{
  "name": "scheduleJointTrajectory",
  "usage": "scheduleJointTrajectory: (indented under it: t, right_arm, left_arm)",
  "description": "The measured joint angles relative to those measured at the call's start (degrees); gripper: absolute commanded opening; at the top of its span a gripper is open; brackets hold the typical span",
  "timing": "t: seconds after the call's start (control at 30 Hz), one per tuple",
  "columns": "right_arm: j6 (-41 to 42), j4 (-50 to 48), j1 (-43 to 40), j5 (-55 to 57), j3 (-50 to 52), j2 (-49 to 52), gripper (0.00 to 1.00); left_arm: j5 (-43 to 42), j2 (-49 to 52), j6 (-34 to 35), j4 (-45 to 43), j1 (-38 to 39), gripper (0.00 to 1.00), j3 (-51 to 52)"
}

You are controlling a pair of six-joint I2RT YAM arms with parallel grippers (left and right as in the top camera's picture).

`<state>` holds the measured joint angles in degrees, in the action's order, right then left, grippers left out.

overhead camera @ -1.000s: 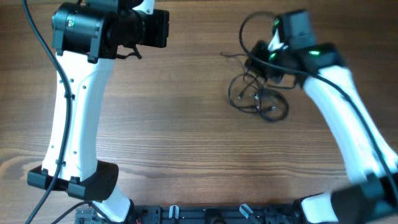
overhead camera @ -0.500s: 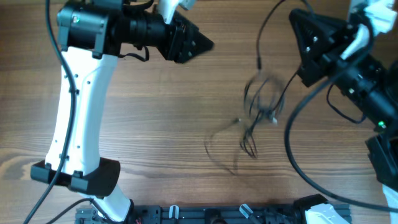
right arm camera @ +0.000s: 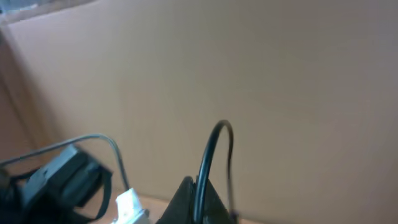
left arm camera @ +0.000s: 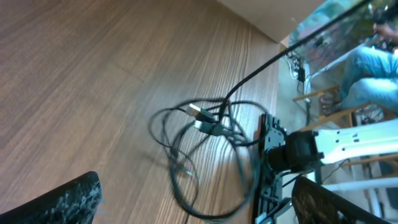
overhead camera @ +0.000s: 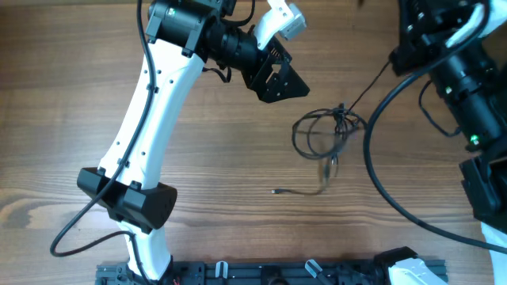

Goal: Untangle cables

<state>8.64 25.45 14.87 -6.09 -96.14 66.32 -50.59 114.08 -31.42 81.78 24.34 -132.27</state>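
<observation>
Since half a second ago the left arm (overhead camera: 150, 111) has swung out over the middle of the counter (overhead camera: 198, 182), and the right arm (overhead camera: 475, 103) has drawn up into the far right corner. Now the left end effector (overhead camera: 279, 77) hangs released, fingers (left arm camera: 68, 199) spread wide, while the right end effector (overhead camera: 424, 36) is clenched on one strand of the cables (overhead camera: 321, 131). Their tangle lies right of the counter's middle, with that strand rising taut toward the far right corner and a loose plug end (overhead camera: 275, 191) trailing toward the near edge.
</observation>
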Motion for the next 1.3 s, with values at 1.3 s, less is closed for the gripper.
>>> scheduleJointTrajectory:
  t: [1.3]
  right_arm:
    - [3.15, -19.56, 0.04, 19.98, 0.11, 1.7, 0.04]
  left_arm:
    - [6.34, 11.37, 20.7, -18.53, 12.13, 0.87, 0.35]
